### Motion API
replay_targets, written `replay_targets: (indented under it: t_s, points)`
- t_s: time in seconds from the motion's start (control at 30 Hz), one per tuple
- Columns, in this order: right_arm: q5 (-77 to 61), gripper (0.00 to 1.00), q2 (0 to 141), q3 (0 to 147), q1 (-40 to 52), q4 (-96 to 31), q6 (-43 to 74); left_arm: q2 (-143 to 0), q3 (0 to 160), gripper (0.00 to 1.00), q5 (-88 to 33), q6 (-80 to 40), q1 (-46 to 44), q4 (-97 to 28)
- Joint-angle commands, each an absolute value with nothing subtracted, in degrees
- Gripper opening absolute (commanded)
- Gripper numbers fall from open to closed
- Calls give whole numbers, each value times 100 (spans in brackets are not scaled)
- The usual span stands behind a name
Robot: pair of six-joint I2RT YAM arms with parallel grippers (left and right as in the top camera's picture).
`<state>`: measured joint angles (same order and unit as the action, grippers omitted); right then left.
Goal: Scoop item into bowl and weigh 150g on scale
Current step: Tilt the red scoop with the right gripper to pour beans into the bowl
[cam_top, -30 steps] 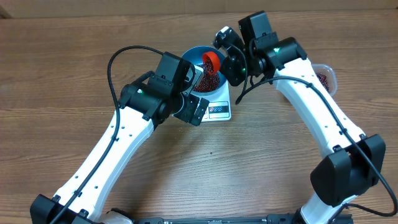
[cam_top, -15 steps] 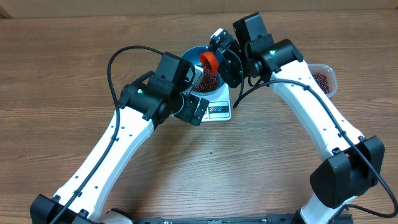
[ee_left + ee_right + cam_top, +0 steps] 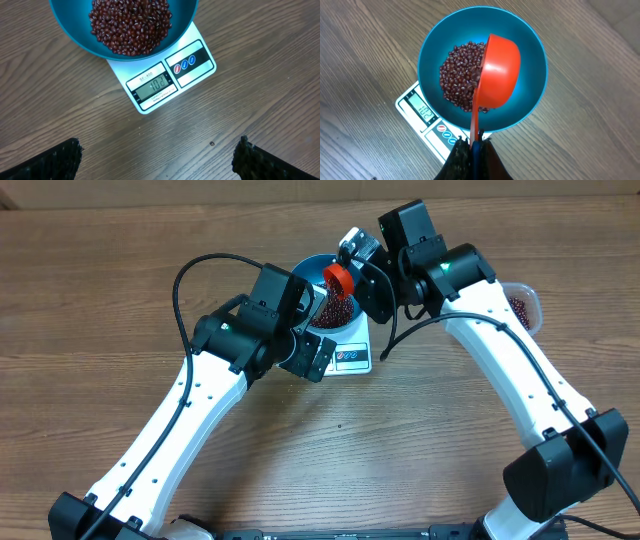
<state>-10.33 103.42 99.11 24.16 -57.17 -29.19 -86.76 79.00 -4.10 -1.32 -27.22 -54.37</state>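
one scale point(image 3: 167, 75), display end on near side of bowl point(image 3: 70, 25)

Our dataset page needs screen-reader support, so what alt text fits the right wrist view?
A red-orange plastic scoop, its handle pinched between the right arm's dark fingers, tilts sideways over a round bright blue bowl holding a heap of small red-brown beans. The bowl sits on a small white kitchen scale on a wooden table.
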Motion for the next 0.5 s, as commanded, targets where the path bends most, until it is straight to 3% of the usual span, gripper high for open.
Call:
replay_targets:
  t_s: [0.0,0.47]
  points:
    - [-937,4,10040,10101,2508,-5712,-3186,-8549,7881,100,-449,-169,-2692,-5413]
    - [-54,4,10001,10101,2821,-5708,-3205,-8547,7881,100,-449,-169,-2692,-5413]
